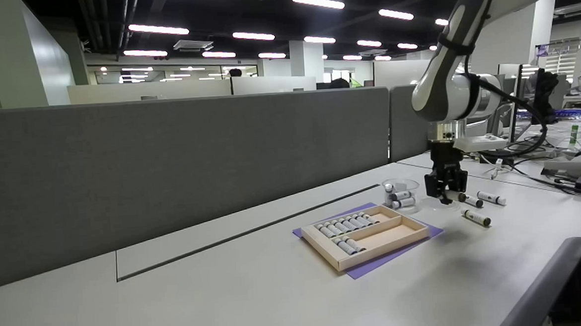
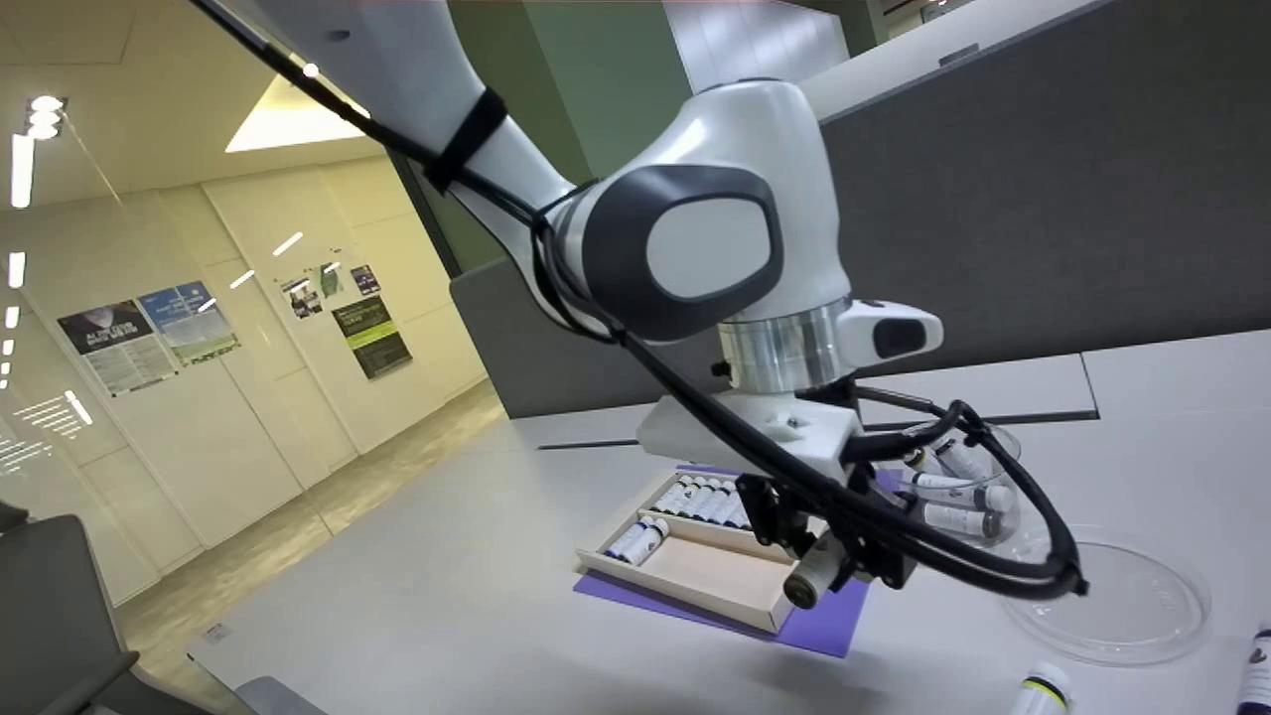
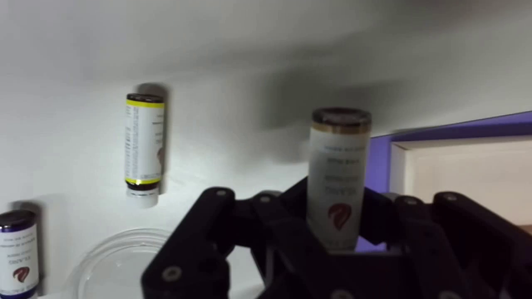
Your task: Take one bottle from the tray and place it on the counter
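The end effector (image 3: 337, 212) grips 1 bottle (image 2: 812, 576) sideways, raised off the counter (image 1: 203, 306) and outside the tray (image 1: 390, 236), as I watch. Let go too high, the round bottle could drop, bounce and roll, perhaps into the clear dish (image 2: 1112, 601) near it or the yellow-banded bottle (image 3: 144, 141) lying loose nearby.

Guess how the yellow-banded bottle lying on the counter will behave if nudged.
The yellow-banded bottle would probably roll, being a round cylinder on its side on the flat counter. Its dark, glossy end looks like glass, so it may be stiff and could break if dropped.
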Action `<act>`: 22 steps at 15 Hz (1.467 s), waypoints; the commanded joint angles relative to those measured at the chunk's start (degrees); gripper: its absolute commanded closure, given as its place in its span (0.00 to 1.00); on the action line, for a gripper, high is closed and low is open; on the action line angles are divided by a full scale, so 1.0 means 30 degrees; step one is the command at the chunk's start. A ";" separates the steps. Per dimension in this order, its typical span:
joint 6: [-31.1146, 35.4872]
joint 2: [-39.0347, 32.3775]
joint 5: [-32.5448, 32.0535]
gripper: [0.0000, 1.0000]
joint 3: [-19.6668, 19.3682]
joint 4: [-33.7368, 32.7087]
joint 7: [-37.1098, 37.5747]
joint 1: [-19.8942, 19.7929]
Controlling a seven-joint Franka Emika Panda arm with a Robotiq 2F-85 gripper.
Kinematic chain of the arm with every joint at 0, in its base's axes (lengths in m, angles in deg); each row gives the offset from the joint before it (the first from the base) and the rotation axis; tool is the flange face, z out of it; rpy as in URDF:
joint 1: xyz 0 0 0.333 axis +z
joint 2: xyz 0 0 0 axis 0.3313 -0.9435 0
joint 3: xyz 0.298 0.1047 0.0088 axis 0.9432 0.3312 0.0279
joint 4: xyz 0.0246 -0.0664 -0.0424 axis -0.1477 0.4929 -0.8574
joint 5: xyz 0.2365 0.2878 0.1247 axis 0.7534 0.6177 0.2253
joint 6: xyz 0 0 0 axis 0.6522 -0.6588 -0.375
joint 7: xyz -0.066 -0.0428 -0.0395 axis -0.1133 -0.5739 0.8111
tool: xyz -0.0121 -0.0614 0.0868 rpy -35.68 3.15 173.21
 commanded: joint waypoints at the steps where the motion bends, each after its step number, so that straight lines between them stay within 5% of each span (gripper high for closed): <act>1: 0.1333 -0.1686 0.0246 1.00 0.0214 -0.0681 -0.0041 -0.0963; 7: 0.2086 -0.3649 0.0011 1.00 0.0450 -0.1623 0.0195 -0.2129; 8: 0.2040 -0.3716 0.0019 0.93 0.0498 -0.1710 0.0236 -0.2258; 9: 0.2035 -0.3659 -0.0099 0.75 0.0414 -0.1784 0.0336 -0.2236; 18: 0.0890 -0.2452 0.0019 0.08 0.0482 -0.2818 0.0773 -0.2157; 20: 0.0927 -0.1843 0.0140 0.00 0.0612 -0.2722 0.0809 -0.2063; 21: 0.1480 -0.2658 -0.0113 0.11 0.0557 -0.2819 0.0342 -0.2170; 22: 0.1425 -0.2413 -0.0075 0.03 0.0606 -0.2821 0.0345 -0.2130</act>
